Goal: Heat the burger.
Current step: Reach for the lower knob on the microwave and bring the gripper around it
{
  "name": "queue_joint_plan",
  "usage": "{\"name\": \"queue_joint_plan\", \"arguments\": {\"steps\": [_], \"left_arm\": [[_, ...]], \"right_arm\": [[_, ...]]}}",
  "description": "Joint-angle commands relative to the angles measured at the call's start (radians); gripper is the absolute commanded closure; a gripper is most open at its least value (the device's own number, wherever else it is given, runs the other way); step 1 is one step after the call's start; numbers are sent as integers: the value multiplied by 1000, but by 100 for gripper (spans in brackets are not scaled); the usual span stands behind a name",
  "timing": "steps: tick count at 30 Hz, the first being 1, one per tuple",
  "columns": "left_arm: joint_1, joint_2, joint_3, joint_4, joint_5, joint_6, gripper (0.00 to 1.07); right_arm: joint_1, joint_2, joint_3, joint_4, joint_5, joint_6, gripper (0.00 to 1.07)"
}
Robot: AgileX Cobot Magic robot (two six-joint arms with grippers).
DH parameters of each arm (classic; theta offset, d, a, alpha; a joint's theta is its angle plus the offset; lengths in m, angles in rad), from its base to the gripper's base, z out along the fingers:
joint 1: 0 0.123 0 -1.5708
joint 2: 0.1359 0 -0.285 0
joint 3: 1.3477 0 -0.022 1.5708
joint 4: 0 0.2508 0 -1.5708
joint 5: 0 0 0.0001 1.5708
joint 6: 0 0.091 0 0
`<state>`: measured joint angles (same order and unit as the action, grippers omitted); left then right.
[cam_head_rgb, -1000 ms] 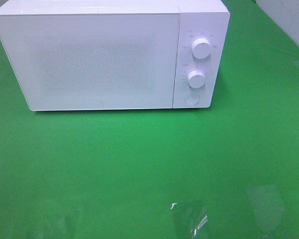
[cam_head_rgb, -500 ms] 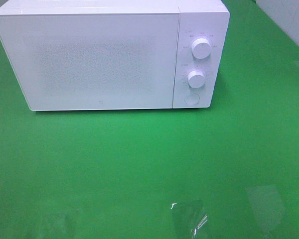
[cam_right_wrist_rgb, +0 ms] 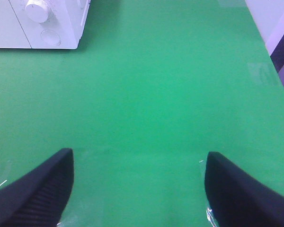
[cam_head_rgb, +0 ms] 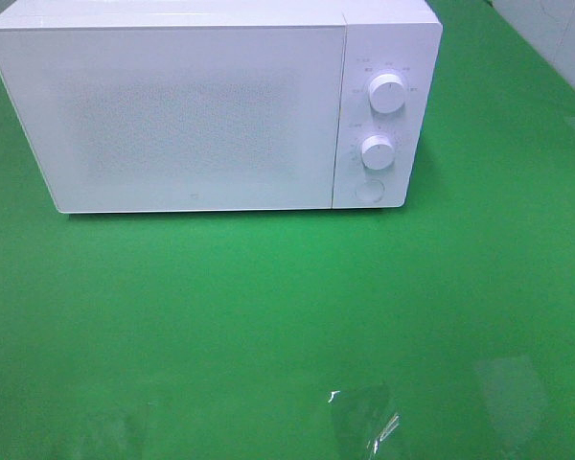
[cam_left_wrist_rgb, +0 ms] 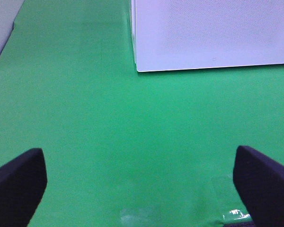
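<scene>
Open green tabletop (cam_head_rgb: pixel 268 307), closed white microwave (cam_head_rgb: pixel 192 115) blocking the far side, door shut

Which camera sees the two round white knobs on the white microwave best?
The exterior high view: both round white knobs show fully on the white box-shaped microwave, one above the other. The right wrist view catches only one, cut at the edge. The left wrist view shows just a door corner, no knobs.
</scene>
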<state>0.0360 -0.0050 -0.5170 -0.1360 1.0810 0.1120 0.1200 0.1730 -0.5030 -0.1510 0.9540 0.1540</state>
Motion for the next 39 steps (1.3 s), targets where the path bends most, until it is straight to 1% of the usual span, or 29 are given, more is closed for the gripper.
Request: {"name": "queue_joint_plan", "arguments": {"steps": [1, 28, 33, 39], "left_arm": [[2, -24, 1, -6, -15, -6, 7], [2, -24, 1, -6, -14, -4, 7], [2, -24, 1, -6, -14, -4, 7], [2, -24, 1, -6, -14, -4, 7]], "right_arm": [[-1, -9, 2, 3, 2, -1, 35], [-1, -9, -2, 3, -3, -1, 35], [-1, 6, -46, 2, -51, -2, 32], [-1, 62, -53, -5, -128, -2, 32]]}}
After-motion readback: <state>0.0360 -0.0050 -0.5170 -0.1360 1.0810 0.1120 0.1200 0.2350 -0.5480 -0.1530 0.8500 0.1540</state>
